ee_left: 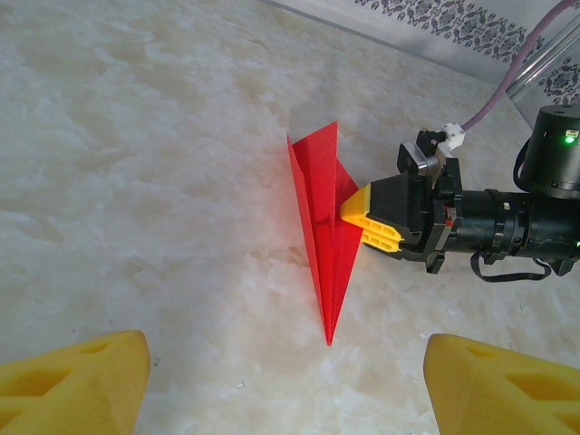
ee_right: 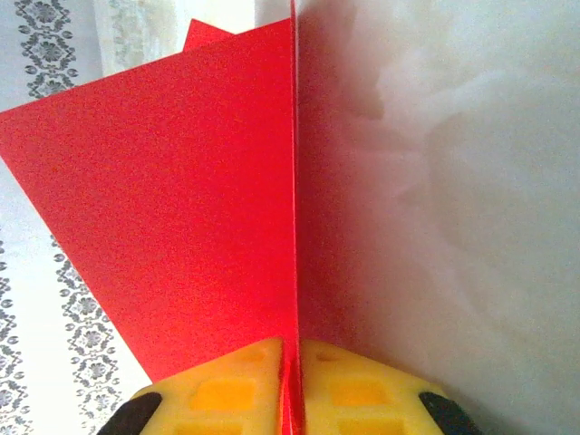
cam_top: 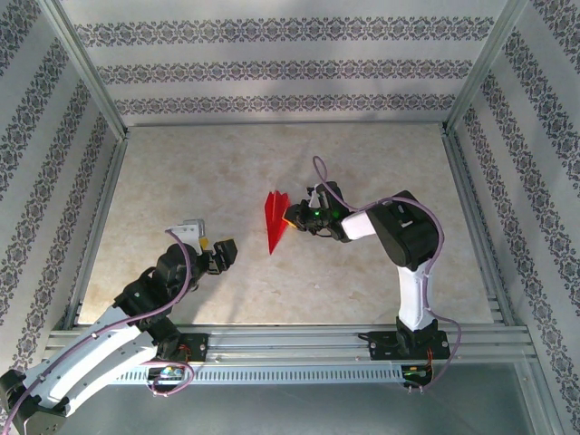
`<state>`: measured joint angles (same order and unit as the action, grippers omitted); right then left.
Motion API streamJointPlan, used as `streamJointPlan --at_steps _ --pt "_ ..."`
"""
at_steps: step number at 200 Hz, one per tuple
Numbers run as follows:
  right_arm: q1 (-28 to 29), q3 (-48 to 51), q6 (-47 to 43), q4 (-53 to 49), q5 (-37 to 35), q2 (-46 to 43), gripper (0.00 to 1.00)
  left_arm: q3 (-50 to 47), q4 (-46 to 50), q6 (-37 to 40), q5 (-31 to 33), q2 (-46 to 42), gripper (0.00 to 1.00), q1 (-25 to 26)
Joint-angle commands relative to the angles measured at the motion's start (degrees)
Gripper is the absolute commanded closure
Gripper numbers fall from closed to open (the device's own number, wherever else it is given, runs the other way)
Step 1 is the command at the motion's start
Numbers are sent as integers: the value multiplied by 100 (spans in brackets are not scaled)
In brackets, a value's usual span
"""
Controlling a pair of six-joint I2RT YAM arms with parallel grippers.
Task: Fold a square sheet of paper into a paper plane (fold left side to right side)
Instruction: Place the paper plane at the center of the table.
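- The paper plane (cam_top: 275, 222) sits mid-frame in the top view on the table (cam_top: 181, 181), its nose pointing toward the bottom of the left wrist view.
- The right gripper (cam_top: 292, 217) comes in from the right, pads pressed together on the plane's right-hand edge. In the right wrist view the crease runs straight down between them.
- If I pull that arm back before the pads let go, I'd expect the thin paper to drag sideways or tear at the pinch.
- If I release cleanly, the flaps may spring apart, since only the pinch looks to be holding them flat.
- The left gripper (cam_top: 214, 245) waits at lower left, jaws wide apart and holding nothing. If I drive it forward carelessly, a finger could clip the nose and spin the plane.
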<state>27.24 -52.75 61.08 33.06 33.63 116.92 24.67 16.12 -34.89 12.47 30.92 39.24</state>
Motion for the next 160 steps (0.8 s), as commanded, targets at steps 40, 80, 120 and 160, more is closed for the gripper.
streamJointPlan --at_steps 40,80,120,160 --pt "-132 177 -365 -455 -266 -431 74 73 -45 88 -16 2 20 -117" --pt "-149 213 -792 -1317 -673 -948 59 109 -47 99 -32 37 19 -127" --pt "3 -165 -1624 -3284 -1487 -1829 50 159 31 225 2 29 16 -143" --pt "608 -1008 -2143 -5038 -2201 -2071 47 214 152 539 -58 11 14 -158"
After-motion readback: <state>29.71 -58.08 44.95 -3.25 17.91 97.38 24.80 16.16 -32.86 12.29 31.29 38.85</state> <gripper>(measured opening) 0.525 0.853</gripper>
